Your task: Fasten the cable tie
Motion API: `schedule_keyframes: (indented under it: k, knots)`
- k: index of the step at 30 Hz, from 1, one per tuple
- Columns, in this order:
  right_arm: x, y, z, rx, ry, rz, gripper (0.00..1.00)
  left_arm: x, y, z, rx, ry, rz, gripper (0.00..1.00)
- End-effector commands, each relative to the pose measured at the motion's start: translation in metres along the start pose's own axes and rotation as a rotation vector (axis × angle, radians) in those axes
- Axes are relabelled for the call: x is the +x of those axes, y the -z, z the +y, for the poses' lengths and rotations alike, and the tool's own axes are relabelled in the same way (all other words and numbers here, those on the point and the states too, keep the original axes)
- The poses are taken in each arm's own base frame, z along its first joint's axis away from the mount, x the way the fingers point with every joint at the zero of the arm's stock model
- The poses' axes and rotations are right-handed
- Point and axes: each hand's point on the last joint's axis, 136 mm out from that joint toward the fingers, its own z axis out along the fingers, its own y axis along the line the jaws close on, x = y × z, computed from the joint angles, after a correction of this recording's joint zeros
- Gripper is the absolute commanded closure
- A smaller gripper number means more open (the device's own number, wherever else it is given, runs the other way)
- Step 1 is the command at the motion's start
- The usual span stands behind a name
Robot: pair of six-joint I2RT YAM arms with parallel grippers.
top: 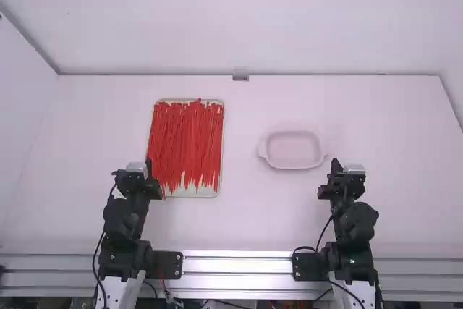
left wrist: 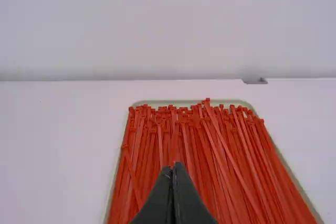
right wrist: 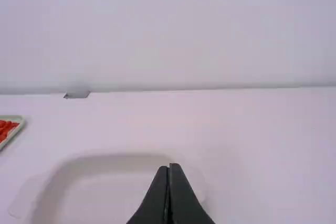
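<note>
The thin orange-red plastic cable ties (top: 187,144) lie in a dense parallel heap on a pale rectangular tray (top: 189,193). I judge each tie to be very light, flexible and rather smooth, so it may slip or drag its neighbours. The best hold seems to be near one end of a single strand at the heap's edge.

The left gripper (left wrist: 172,167) is at the tray's near left corner, fingers pressed together on nothing. Right of the tray stands a shallow white dish with two handles (top: 292,167). Farther right of the tray is the right gripper (right wrist: 169,167), likewise closed and empty.
</note>
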Motion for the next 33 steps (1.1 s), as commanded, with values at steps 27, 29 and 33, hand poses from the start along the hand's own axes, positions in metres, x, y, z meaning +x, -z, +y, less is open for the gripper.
schedule_keyframes:
  k: [27, 29, 33]
  knots:
    - [-0.044, -0.006, 0.016, -0.068, 0.002, 0.179, 0.74, -0.036, -0.002, -0.013, 0.061, 0.064, 0.193, 0.74]
    - [-0.05, -0.008, 0.019, -0.079, 0.003, 0.213, 0.69, -0.039, -0.005, -0.012, 0.051, 0.093, 0.234, 0.69]
    - [-0.059, -0.014, 0.021, -0.088, 0.005, 0.264, 0.62, -0.044, -0.01, -0.01, 0.02, 0.166, 0.301, 0.63]
